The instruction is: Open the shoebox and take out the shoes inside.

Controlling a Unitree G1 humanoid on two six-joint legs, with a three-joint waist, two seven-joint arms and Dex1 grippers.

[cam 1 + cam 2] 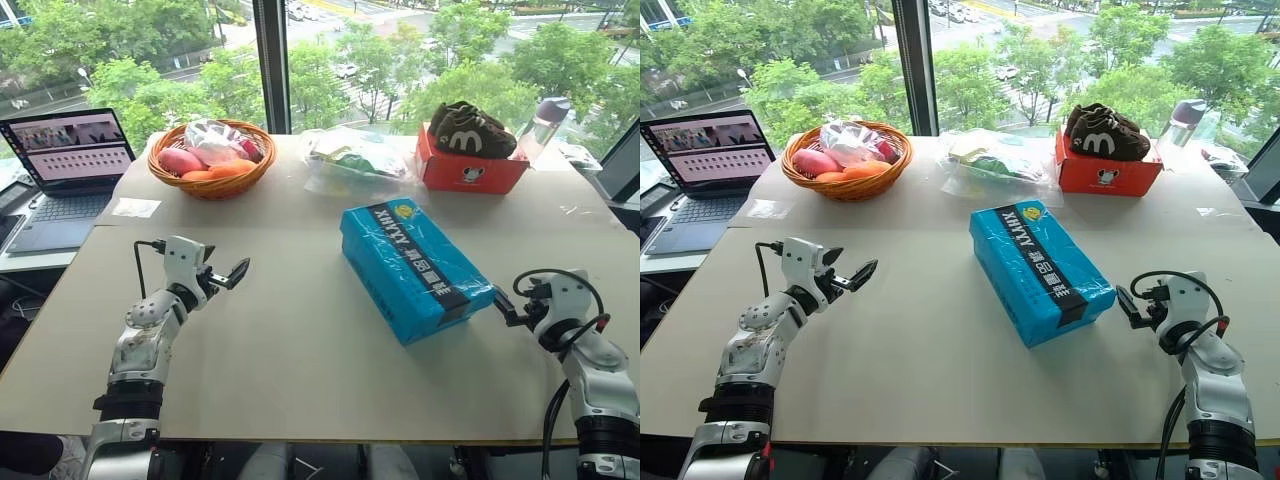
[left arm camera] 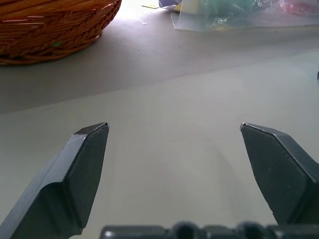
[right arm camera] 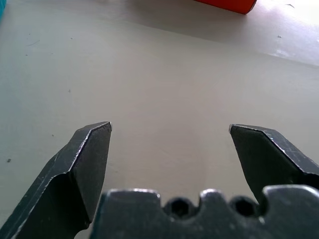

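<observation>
Pale tabletop (image 1: 300, 370) across the frame. Blue shoebox (image 1: 412, 268), lid shut, lying diagonally right of centre. Left hand (image 1: 228, 277) at lower left, released, well apart. Right hand (image 1: 503, 311) at lower right, released, just beside the box's near corner. Best pinned with one, lid edge lifted with the other.

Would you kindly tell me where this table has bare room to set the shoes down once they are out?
The widest bare patch lies between the open left gripper and the closed bright blue cardboard shoebox, down to the near table edge. The far edge is crowded: woven wicker basket, clear plastic bag, red-orange box holding dark brown shoes.
</observation>
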